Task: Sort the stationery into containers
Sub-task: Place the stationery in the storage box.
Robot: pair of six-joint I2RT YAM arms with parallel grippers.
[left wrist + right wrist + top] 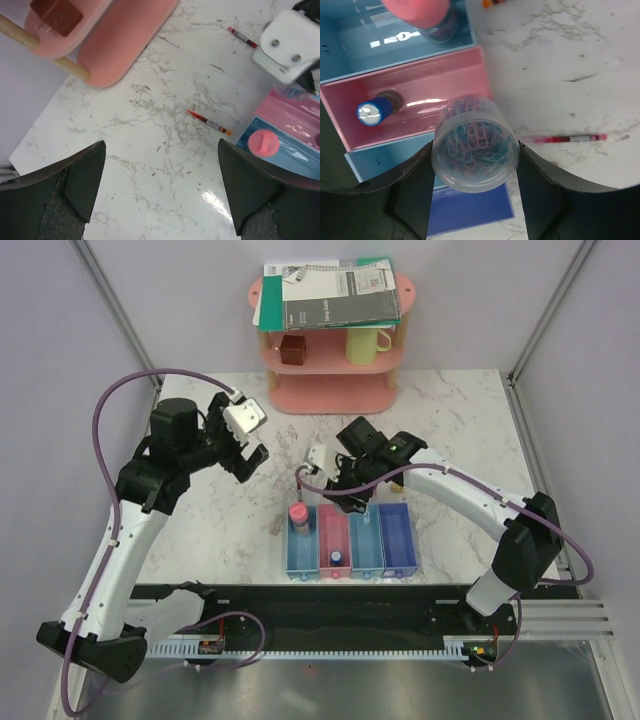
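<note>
Right arm is the one that matters here. On the table (450, 420) the four trays (397, 535) sit in a row at bottom centre of the top view. The right gripper (475, 157) hangs over them, clamped on a clear jar (475, 145) of paper clips, one finger on each side of it.

What the next move turns on, as I read it: in the right wrist view the jar floats over the seam between the pink tray and the light blue one, with the violet-blue tray showing below it in frame. From the top view it looks more over the light blue. I'd nudge it off the pink wall before lowering, or it lands on the rim. The jar stands upright with its round end facing the lens, so there's no long axis to line up, only sideways position.

The left gripper (160, 192) is wide open with nothing in it, hovering over bare marble left of the trays.

Already filed: the cylinder (263, 142) stands in the blue tray, and the tube (375, 107) stands in the pink one.

Loose on the table: a pen (210, 121) right of centre in the left wrist view, ahead of those open jaws, lying upper left to lower right. The right arm is nearer it. A second pen (565, 138) lies level at right of the right wrist view.
</note>
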